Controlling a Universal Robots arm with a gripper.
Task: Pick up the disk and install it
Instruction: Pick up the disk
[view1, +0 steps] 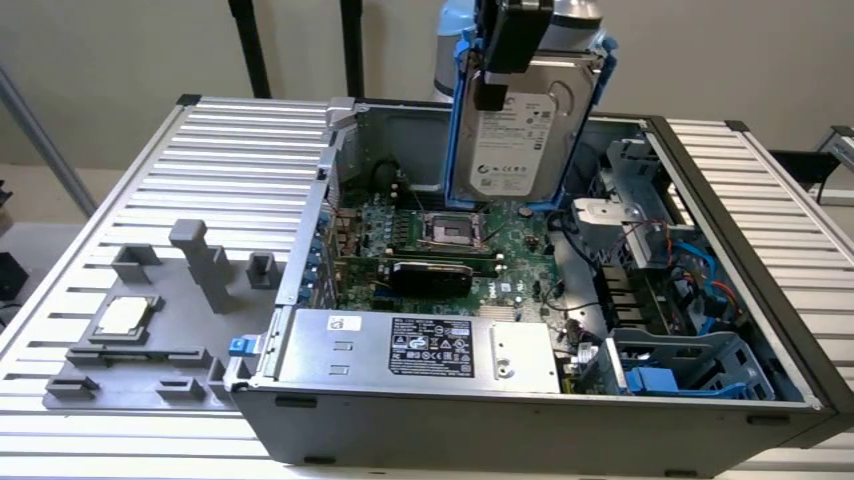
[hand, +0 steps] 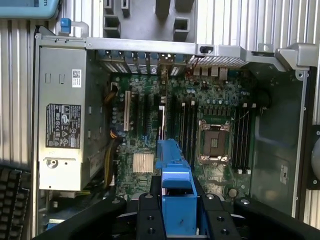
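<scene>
The disk, a silver-grey hard drive with a white label and bright blue rails, hangs upright on edge above the far side of the open computer case. My gripper is shut on its upper end from above. In the wrist view the black fingers clamp one blue rail of the disk on both sides. Below it lies the motherboard. The disk touches nothing in the case.
In the case are a large silver power supply box, a CPU socket and a blue drive cage at the exterior view's right. A grey fixture holding a small square chip lies on the slatted table.
</scene>
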